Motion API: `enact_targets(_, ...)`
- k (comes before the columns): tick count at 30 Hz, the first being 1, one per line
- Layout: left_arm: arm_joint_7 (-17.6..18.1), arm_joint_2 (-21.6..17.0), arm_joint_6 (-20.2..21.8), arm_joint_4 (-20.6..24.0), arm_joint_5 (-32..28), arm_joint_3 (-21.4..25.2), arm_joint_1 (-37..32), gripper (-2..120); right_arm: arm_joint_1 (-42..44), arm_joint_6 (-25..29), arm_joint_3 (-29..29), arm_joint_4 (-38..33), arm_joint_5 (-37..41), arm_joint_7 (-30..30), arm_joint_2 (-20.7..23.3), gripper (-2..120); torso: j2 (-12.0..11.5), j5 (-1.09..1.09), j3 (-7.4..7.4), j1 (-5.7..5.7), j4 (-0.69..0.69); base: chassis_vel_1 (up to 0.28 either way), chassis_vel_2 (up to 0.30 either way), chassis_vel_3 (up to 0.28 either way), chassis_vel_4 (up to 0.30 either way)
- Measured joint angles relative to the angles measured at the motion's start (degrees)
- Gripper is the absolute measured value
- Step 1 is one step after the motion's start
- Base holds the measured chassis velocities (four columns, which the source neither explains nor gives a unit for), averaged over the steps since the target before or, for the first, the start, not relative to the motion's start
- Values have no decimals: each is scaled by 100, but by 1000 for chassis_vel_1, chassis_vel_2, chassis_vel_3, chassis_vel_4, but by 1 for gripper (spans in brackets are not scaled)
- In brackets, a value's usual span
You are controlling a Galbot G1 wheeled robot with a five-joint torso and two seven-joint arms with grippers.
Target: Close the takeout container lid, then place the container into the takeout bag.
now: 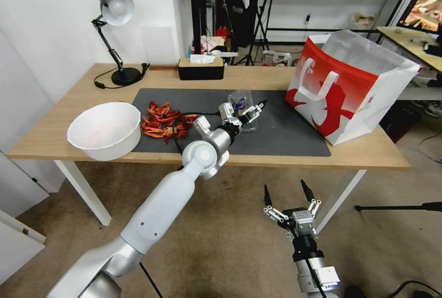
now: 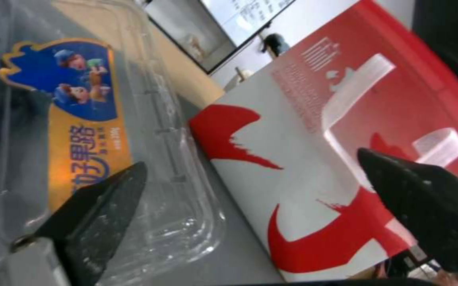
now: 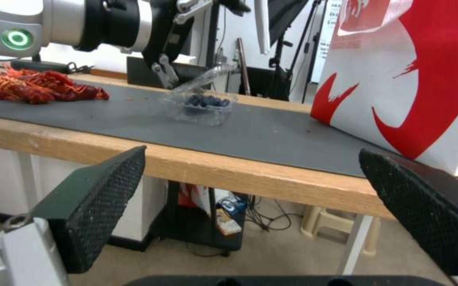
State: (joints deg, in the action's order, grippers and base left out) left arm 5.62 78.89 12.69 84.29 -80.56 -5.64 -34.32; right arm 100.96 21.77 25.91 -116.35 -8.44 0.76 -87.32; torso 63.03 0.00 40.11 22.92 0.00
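The takeout container [image 1: 248,125] is a small clear clamshell on the dark mat, with dark blueberries [image 3: 206,101] inside. Its lid [image 1: 239,99] stands half raised and carries a blue and orange label [image 2: 80,119]. My left gripper [image 1: 253,113] hovers open right at the lid. One black finger [image 2: 96,222] lies across the label, the other finger [image 2: 425,210] points towards the takeout bag [image 1: 336,100]. That bag is red and white with white handles and stands open at the table's right end. My right gripper [image 1: 285,194] is parked open below the table's front edge.
A white bowl [image 1: 105,130] sits at the left front, with red crayfish shells [image 1: 163,120] on the mat [image 1: 285,137] beside it. At the back of the table are a desk lamp [image 1: 115,12] and a black tissue box [image 1: 200,68].
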Motion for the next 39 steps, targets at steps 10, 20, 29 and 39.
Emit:
enact_targets(10,322,-33,223,-52,63,-31,61,64,16,-185,29,-221,190,-59,42,100,0,0,0,0,0,0,0,0,0)
enact_targets(20,620,-66,553,-102,210,-61,128,31,-75,-574,285,-600,913,-217,203,100,0,0,0,0,0,0,0,0,0)
enact_targets(29,732,-88,595,-189,241,-94,148,0,-362,-1184,594,-1017,2600,-452,458,100,0,0,0,0,0,0,0,0,0)
enact_targets(39,726,-102,559,-216,244,-93,133,0,-1146,-2628,974,-1405,6017,124,1124,100,0,1,0,0,0,0,0,0,0)
